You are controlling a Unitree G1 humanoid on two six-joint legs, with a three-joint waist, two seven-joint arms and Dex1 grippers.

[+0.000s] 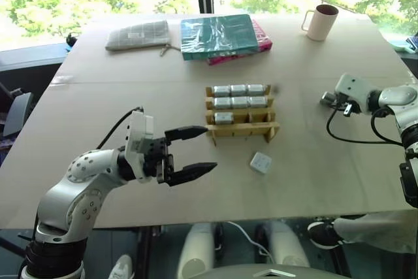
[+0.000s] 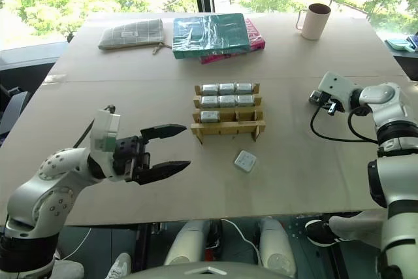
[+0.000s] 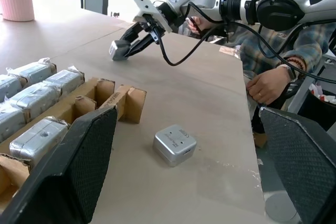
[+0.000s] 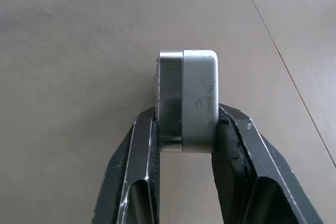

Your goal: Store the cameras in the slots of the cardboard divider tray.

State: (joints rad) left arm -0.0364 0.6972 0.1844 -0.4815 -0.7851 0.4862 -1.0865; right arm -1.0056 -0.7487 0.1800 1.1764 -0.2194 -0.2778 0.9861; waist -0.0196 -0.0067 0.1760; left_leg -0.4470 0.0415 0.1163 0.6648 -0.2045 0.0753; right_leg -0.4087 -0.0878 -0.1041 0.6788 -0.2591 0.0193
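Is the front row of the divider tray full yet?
No. The front row of the divider tray holds one camera, in its left slot; the other two slots sit empty. The two rows behind are full.

Open tabletop (image 1: 163, 102) all around the cardboard divider tray (image 1: 241, 129). Two nearest-row slots vacant, reachable from above. One loose camera (image 1: 261, 162) just beside the tray's near side. Books (image 1: 222, 36), pouch (image 1: 138, 34) and mug (image 1: 320, 21) confined to the far edge. Left gripper (image 1: 199, 149), spread wide, close off the tray's left end.
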